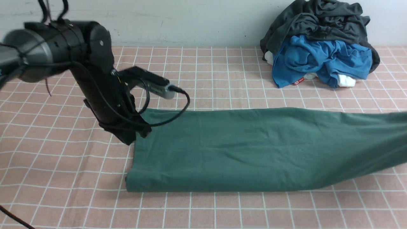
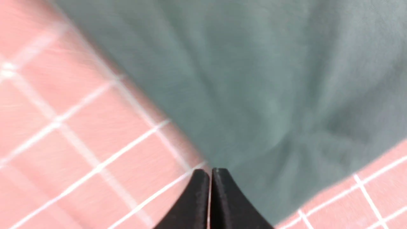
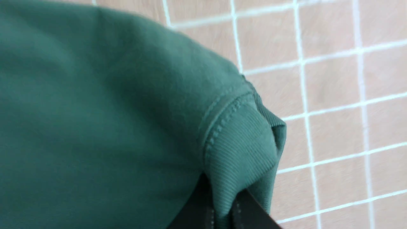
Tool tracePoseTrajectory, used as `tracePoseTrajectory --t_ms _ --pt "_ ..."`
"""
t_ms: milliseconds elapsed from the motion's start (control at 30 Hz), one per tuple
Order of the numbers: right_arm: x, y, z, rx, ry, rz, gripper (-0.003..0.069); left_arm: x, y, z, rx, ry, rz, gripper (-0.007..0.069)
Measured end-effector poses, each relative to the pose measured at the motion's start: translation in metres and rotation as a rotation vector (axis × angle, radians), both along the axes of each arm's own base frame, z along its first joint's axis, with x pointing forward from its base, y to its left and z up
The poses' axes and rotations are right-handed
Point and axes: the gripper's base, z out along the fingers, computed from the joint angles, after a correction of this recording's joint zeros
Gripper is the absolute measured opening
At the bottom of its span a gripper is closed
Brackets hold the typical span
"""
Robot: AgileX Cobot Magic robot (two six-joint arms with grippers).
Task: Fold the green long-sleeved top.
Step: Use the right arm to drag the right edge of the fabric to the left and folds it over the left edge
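The green long-sleeved top [image 1: 254, 149] lies folded into a long band across the checked table, and its right end runs out of the front view. My left gripper [image 1: 136, 135] is shut above the band's near left corner. In the left wrist view its tips [image 2: 210, 171] sit at the edge of the green top [image 2: 254, 79], and no cloth shows between them. The right arm is outside the front view. My right gripper [image 3: 221, 197] is shut on a ribbed band [image 3: 241, 140] of the green top [image 3: 95, 127], which bunches up between the fingers.
A heap of clothes sits at the back right by the wall: a dark grey garment [image 1: 318, 22] over a bright blue one [image 1: 321, 57] with a red tag [image 1: 298, 82]. The pink checked tablecloth [image 1: 47, 175] covers the table.
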Motion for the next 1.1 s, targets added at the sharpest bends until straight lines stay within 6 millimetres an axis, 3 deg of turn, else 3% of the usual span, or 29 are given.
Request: tracePoseTrajectory --t_ms 67,133,200,267,333,367,400,467,567,600,633,667,700,800,833,867,933,1100 --pt "0.004 0.038 0.050 -0.039 -0.112 0.118 0.0000 -0.016 0.007 0.044 0.005 -0.125 -0.008 -0.0003" --pt "0.009 0.078 0.077 -0.054 -0.176 0.248 0.0000 -0.030 0.012 0.072 0.009 -0.207 -0.010 -0.0003" --pt "0.011 0.110 0.091 -0.054 -0.215 0.345 0.0000 -0.040 0.016 0.089 0.012 -0.260 -0.007 -0.0003" --pt "0.011 0.169 0.106 -0.044 -0.261 0.519 0.0000 -0.056 0.023 0.113 0.017 -0.334 0.014 -0.0003" --pt "0.010 0.198 0.107 -0.034 -0.271 0.602 0.0000 -0.064 0.026 0.124 0.017 -0.369 0.026 -0.0003" --pt "0.009 0.227 0.108 -0.023 -0.281 0.678 0.0000 -0.072 0.030 0.134 0.023 -0.402 0.042 -0.0003" --pt "0.009 0.255 0.101 -0.009 -0.270 0.746 0.0000 -0.081 0.034 0.145 0.027 -0.436 0.056 -0.0003" --pt "0.007 0.293 0.091 0.013 -0.258 0.835 0.0000 -0.091 0.038 0.155 0.037 -0.471 0.074 -0.0003" --pt "0.009 0.352 0.054 0.074 -0.211 0.945 0.0000 -0.103 0.044 0.166 0.054 -0.501 0.101 -0.0003" --pt "0.010 0.353 0.051 0.073 -0.206 0.945 0.0000 -0.104 0.045 0.167 0.053 -0.505 0.104 -0.0003" --pt "0.009 0.374 0.036 0.111 -0.189 0.975 0.0000 -0.107 0.046 0.169 0.057 -0.512 0.111 -0.0003" --pt "0.009 0.380 0.031 0.124 -0.184 0.981 0.0000 -0.108 0.046 0.170 0.058 -0.514 0.114 -0.0003" --pt "0.011 0.405 0.004 0.181 -0.159 1.000 0.0000 -0.109 0.047 0.171 0.061 -0.518 0.117 -0.0003" --pt "0.012 0.427 -0.021 0.246 -0.136 1.002 0.0000 -0.110 0.048 0.170 0.064 -0.510 0.117 -0.0003" --pt "0.012 0.440 -0.041 0.306 -0.113 0.991 0.0006 -0.110 0.048 0.169 0.066 -0.504 0.117 -0.0003" --pt "0.013 0.441 -0.043 0.305 -0.112 0.990 0.0008 -0.110 0.048 0.169 0.066 -0.504 0.117 -0.0003" --pt "0.013 0.451 -0.060 0.377 -0.081 0.978 0.0062 -0.110 0.048 0.169 0.066 -0.503 0.117 -0.0003" --pt "0.008 0.458 -0.056 0.466 -0.068 1.010 0.0227 -0.110 0.048 0.169 0.067 -0.502 0.117 -0.0003"
